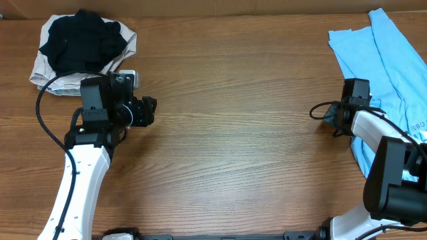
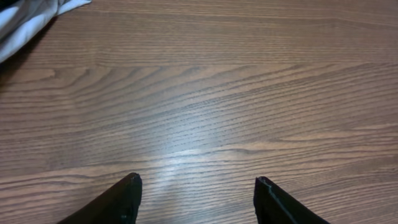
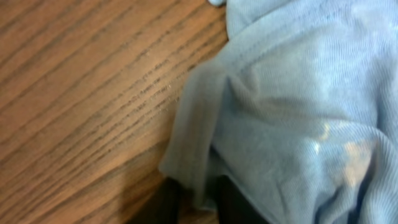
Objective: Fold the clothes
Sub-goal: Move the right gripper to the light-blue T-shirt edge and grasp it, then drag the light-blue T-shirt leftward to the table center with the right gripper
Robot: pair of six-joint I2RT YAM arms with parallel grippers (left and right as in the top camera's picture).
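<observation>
The clothes, a light sky-blue T-shirt [image 1: 393,60], lie crumpled at the table's far right edge, partly running out of the overhead view. My right gripper [image 1: 357,83] is at the shirt's left border. In the right wrist view its two dark fingers [image 3: 171,202] stand close together with the shirt's hem [image 3: 199,124] between them, and the right gripper [image 3: 198,196] is still closing on the fabric. My left gripper [image 1: 152,111] hovers over bare wood at the left, far from the shirt. In the left wrist view the left gripper [image 2: 198,183] is open with nothing between its fingers.
A black garment [image 1: 83,40] lies on a beige folded cloth [image 1: 50,73] at the back left, just behind the left arm. A pale corner of that cloth [image 2: 25,22] shows in the left wrist view. Brown wooden table [image 1: 233,133] spans between the arms.
</observation>
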